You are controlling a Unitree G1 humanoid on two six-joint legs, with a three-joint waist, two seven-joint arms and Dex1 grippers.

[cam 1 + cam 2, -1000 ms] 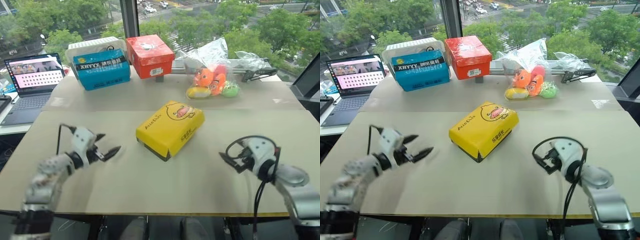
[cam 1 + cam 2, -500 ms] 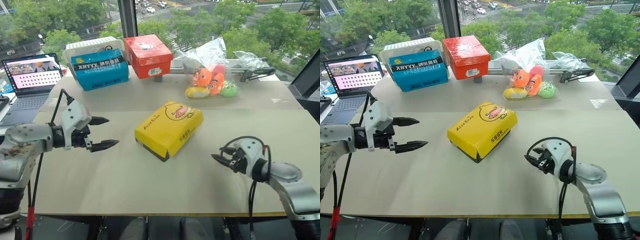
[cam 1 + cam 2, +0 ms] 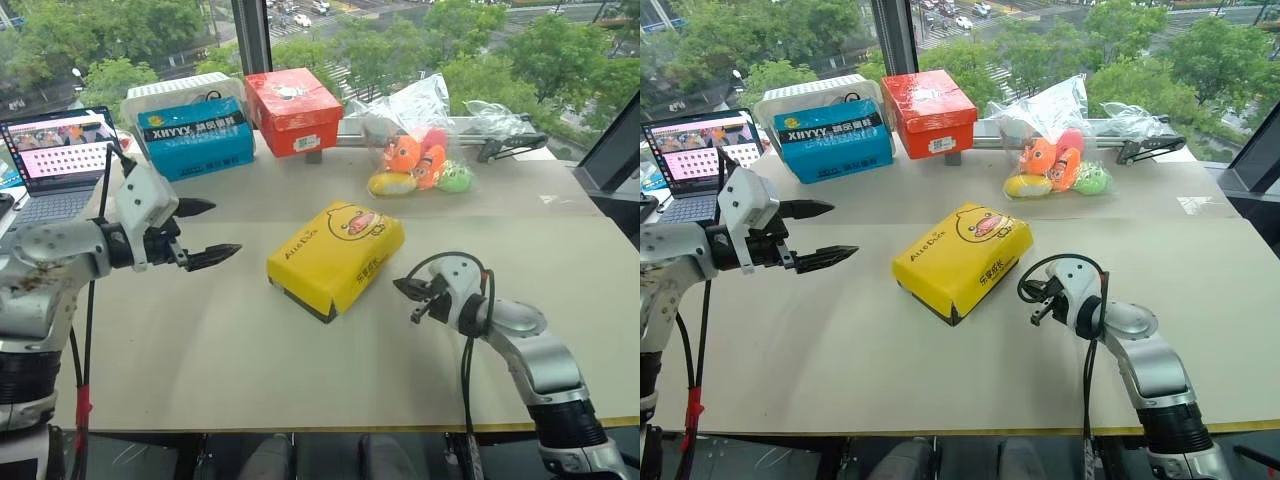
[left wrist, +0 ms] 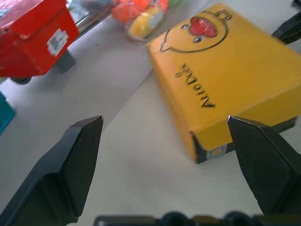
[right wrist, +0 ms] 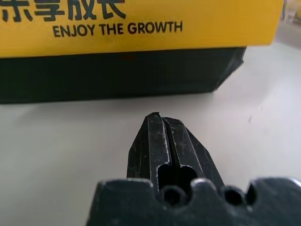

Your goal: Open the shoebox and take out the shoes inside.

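A rectangular cardboard shoebox with a yellow duck-face lid and black base (image 3: 962,260) is lying closed near the middle of a pale tabletop (image 3: 890,370). The left gripper (image 3: 820,235) is hovering at the box's nine o'clock, well apart from it, its two black fingers spread wide. The right gripper (image 3: 1038,296) is sitting just beside the box at its four o'clock, fingers pressed together. At twelve o'clock, along the far edge, a blue box with white lettering (image 3: 830,140), a red cardboard box (image 3: 933,112) and a clear bag of orange and yellow plush toys (image 3: 1058,150) are resting.
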